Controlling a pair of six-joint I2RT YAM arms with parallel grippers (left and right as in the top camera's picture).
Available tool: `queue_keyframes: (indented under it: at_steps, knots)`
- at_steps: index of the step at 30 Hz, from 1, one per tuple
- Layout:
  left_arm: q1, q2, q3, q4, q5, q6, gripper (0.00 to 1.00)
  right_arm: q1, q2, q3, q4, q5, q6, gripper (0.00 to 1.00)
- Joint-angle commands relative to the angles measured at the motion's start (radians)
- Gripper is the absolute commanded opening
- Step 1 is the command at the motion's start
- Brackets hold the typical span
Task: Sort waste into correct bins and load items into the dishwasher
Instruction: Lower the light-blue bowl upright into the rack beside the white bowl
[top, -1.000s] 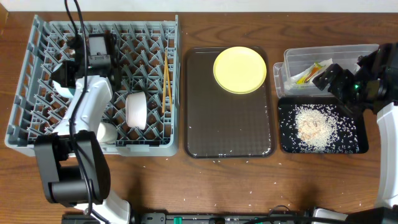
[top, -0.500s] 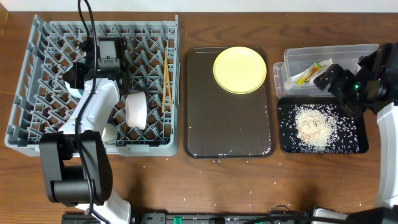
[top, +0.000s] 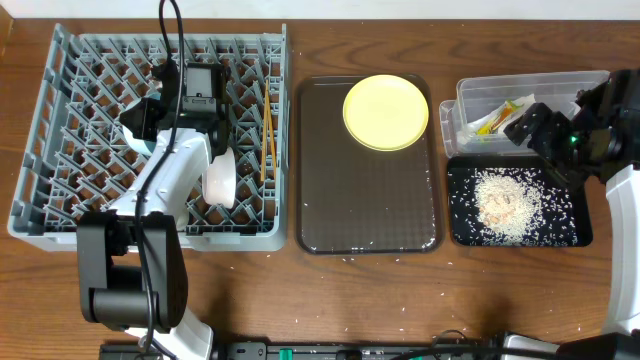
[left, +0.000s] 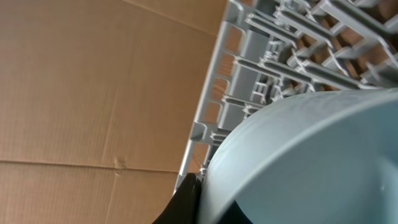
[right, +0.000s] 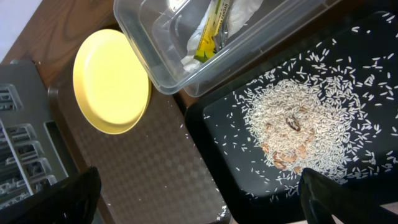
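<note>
My left gripper is over the middle of the grey dish rack and is shut on the rim of the light blue bowl. The bowl fills the left wrist view, with my jaws at its edge. A white bowl and the chopsticks sit in the rack. The yellow plate lies on the brown tray. My right gripper is open and empty above the clear tub and the black tray. The tub holds the wrapper and napkin. Rice lies in the black tray.
Rack pegs stand close behind the bowl. A cardboard wall is beyond the rack. Stray rice grains lie on the wooden table in front of the brown tray.
My left arm has moved right across the rack, carrying the light blue bowl. The right arm has not moved.
</note>
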Motion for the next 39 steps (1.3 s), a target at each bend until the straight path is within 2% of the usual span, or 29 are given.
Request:
queue_keyframes:
  at_steps: [1,13,21,26,29,31,39]
  knots:
    - [0.014,0.010,-0.014,0.019,-0.080,0.027,0.07,0.005,-0.001,0.007,-0.005,0.002,0.011,0.99]
    - [0.022,0.010,-0.064,0.022,-0.093,-0.024,0.08,0.005,-0.001,0.007,-0.007,0.002,0.011,0.99]
    - [-0.042,0.010,-0.100,0.045,-0.093,-0.028,0.08,0.005,-0.001,0.007,-0.008,0.002,0.011,0.99]
    - [-0.105,0.010,-0.099,0.064,-0.098,-0.025,0.17,0.005,-0.001,0.007,-0.008,0.002,0.011,0.99]
    - [-0.127,0.006,-0.098,0.077,-0.098,-0.025,0.39,0.005,-0.001,0.007,-0.008,0.002,0.011,0.99]
    - [-0.147,-0.006,-0.098,0.087,-0.098,-0.026,0.46,0.005,-0.001,0.007,-0.008,0.002,0.011,0.99]
    - [-0.179,-0.092,-0.098,0.115,-0.068,-0.030,0.48,0.005,-0.001,0.007,-0.018,0.001,0.011,0.99]
